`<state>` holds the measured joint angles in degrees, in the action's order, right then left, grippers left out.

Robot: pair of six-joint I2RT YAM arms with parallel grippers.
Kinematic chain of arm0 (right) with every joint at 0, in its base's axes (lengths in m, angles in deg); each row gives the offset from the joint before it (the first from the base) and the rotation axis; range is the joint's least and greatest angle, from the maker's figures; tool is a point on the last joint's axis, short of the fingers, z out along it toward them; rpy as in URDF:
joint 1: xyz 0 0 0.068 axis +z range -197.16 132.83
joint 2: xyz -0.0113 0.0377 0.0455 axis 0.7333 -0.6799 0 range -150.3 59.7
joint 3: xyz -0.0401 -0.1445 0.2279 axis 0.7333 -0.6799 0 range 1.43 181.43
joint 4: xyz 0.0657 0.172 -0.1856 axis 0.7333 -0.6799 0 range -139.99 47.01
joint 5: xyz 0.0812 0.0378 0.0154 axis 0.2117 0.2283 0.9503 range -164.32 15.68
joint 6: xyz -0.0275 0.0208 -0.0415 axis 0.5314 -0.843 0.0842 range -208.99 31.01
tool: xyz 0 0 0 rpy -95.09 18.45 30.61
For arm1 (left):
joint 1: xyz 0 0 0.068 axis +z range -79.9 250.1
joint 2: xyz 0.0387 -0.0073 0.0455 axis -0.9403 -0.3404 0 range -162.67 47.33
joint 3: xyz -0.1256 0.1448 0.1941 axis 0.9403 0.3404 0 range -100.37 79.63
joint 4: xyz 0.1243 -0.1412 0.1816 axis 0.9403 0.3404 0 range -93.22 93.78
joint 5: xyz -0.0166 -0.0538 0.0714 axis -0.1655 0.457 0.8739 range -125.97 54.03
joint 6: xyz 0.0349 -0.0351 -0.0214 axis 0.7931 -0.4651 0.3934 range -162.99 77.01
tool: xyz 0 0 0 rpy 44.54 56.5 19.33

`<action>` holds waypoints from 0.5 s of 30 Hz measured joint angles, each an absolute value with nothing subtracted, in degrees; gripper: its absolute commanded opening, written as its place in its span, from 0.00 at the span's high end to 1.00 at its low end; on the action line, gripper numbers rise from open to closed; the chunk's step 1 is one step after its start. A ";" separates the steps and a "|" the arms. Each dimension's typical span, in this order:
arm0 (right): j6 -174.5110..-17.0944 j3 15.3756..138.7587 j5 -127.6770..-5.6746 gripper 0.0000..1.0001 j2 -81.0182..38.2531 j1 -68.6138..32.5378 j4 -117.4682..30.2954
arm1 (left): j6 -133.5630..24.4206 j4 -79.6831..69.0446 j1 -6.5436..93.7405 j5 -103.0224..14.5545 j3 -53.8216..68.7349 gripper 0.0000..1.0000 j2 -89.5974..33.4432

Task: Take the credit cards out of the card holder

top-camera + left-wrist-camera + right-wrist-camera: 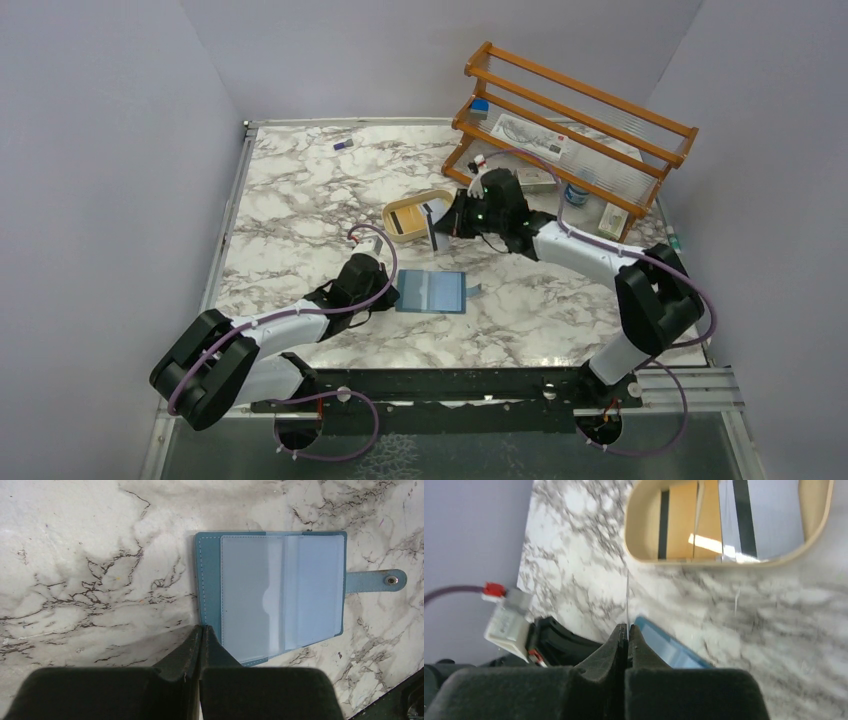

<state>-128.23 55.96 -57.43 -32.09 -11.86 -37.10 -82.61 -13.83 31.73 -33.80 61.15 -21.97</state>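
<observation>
Marble table point(300, 200): my closed left gripper point(201, 630) pinned the card holder point(280, 595) steady, freeing my right gripper point(626, 629), clamped on a card point(433, 230), for the tray point(633, 535).

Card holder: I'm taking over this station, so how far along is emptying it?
Done: the card holder lies open and two striped cards lie in the tan tray. In hand: the right gripper is shut on another card, held on edge by the tray; the left gripper is shut at the holder's edge. Left: dropping that card. The clear sleeves look empty, though I cannot be sure.
</observation>
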 measured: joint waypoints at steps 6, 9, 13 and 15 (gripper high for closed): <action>-118.33 71.41 -57.08 0.99 -39.87 -14.61 -44.05 | -82.61 -13.81 31.73 -33.82 61.12 1.00 -21.99; -115.18 75.71 -57.02 0.99 -44.99 -15.83 -46.87 | -82.59 -13.81 31.73 -33.82 61.12 1.00 -21.99; -111.82 81.24 -57.04 0.99 -51.46 -16.95 -49.87 | -82.59 -13.83 31.73 -33.84 61.12 1.00 -21.99; -110.70 83.60 -57.04 0.99 -53.97 -17.32 -50.46 | -82.59 -13.87 31.73 -33.86 61.12 1.00 -22.06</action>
